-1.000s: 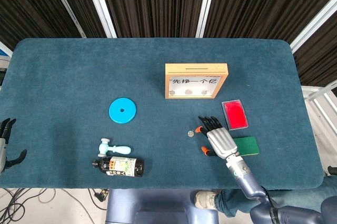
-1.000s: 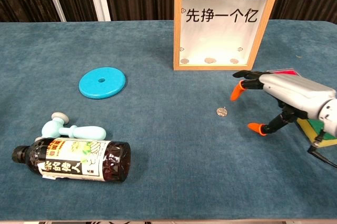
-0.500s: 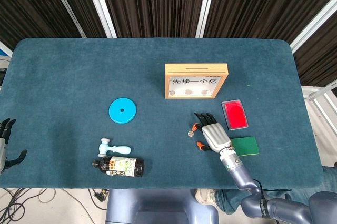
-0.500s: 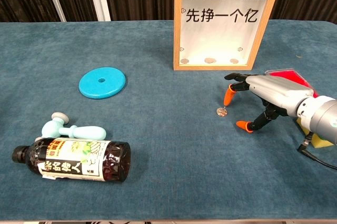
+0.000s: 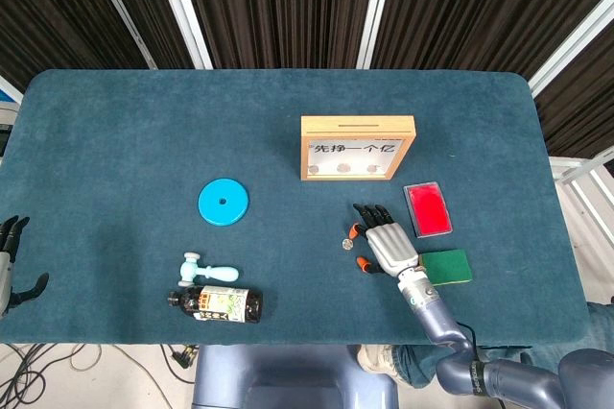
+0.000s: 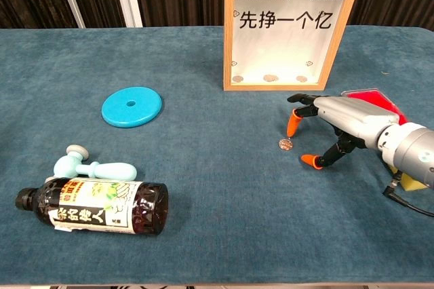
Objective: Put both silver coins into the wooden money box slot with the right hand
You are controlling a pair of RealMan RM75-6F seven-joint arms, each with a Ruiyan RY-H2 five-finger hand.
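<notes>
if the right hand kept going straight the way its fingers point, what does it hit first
Probably the silver coin, just below the right hand; its fingertips angle down at it. Depth is unclear, so the cloth beside it is possible.

- table [image 5: 115, 140]: dark teal cloth
- money box [image 6: 291, 31]: light wood frame, white panel, black lettering
- coin [image 6: 285, 144]: silver
- right hand [image 6: 339, 123]: silver-grey, black fingers with orange tips
- left hand [image 5: 11, 265]: dark, black fingers
- disc [image 6: 131, 106]: bright blue
- toy hammer [image 6: 91, 165]: pale mint
- bottle [image 6: 95, 206]: dark brown, black cap, white-green label
- case [image 5: 427, 208]: red
- sponge [image 5: 449, 266]: green, yellow beneath in chest view
- backdrop [image 5: 278, 6]: black slats, white strips
</notes>
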